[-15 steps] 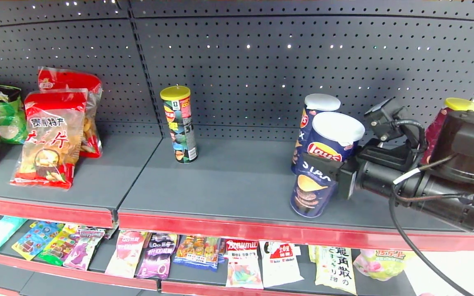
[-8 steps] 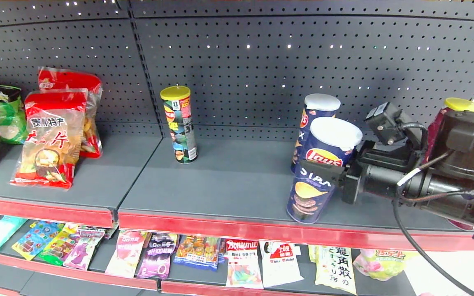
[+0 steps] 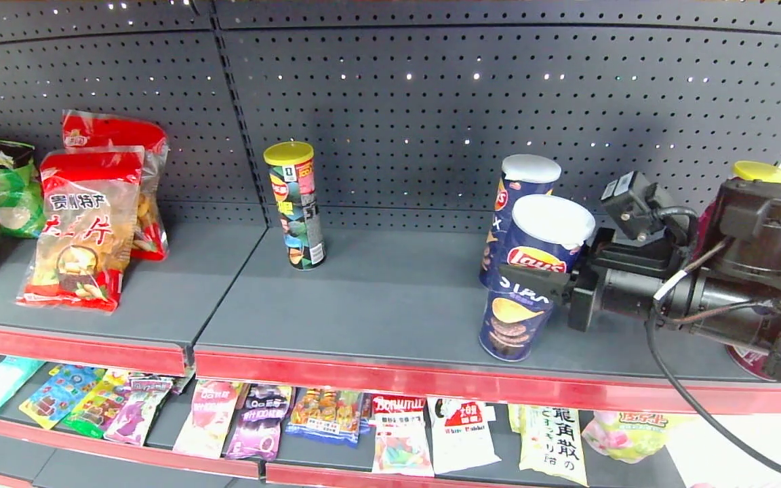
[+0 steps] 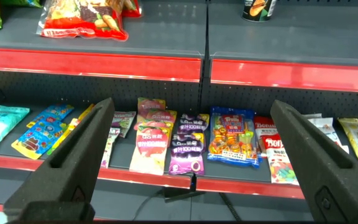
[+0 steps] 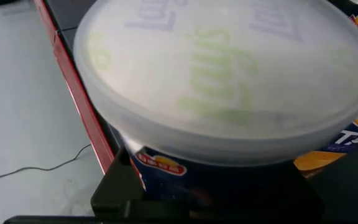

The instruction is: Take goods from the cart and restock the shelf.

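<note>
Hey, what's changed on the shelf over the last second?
The right gripper eased the blue can slightly down and straightened it a little. The can is still gripped and still tilted, near the front edge of the shelf. The can behind it, the yellow-lidded can and the bags stayed put.

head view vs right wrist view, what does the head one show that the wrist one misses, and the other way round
Head view adds: a yellow-lidded can upright mid-shelf, a second blue can behind the gripped one, red snack bags to the left, and packets on the lower shelf.
Right wrist view adds: faint embossing on the white lid seen from just above, and a thin cable on the pale floor.
Shared: the blue chip can clamped in the right gripper, and the shelf's red front edge.
</note>
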Controlling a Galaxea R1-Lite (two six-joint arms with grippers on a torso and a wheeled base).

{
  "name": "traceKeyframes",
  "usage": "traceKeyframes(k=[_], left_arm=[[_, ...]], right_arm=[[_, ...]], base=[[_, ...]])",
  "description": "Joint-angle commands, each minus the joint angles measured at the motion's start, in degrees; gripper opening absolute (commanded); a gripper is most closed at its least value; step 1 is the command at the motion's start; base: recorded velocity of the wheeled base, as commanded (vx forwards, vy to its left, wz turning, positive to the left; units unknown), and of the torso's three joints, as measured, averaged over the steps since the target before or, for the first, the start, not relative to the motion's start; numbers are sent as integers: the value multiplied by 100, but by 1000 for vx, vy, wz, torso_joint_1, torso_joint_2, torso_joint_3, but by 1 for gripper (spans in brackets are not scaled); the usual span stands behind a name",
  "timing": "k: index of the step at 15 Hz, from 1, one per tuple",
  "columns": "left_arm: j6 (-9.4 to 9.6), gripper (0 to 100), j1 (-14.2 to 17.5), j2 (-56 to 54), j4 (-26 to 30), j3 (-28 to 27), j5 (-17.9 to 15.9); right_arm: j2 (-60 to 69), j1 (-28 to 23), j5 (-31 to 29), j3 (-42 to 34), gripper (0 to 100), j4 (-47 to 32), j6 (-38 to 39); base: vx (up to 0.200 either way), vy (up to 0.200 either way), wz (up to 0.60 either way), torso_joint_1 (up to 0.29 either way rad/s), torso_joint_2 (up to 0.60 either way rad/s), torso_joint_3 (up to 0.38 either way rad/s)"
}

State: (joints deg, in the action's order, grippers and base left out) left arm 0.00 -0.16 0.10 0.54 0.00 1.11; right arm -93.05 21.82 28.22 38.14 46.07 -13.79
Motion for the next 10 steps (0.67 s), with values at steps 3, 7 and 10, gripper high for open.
traceKeyframes(k=[3,7,10], left_arm=[[0,100,-2,8,-1,0,3],[0,100,-2,8,-1,0,3],[0,100,-2,8,-1,0,3]], right_arm=[[-38,-20,113,18,0,7,-10],[-29,-38,219,26,0,7,-10],[-82,-99,228,-62,0,7,-19]], base=[[0,0,0,0,0,0],[0,0,0,0,0,0],[0,0,0,0,0,0]])
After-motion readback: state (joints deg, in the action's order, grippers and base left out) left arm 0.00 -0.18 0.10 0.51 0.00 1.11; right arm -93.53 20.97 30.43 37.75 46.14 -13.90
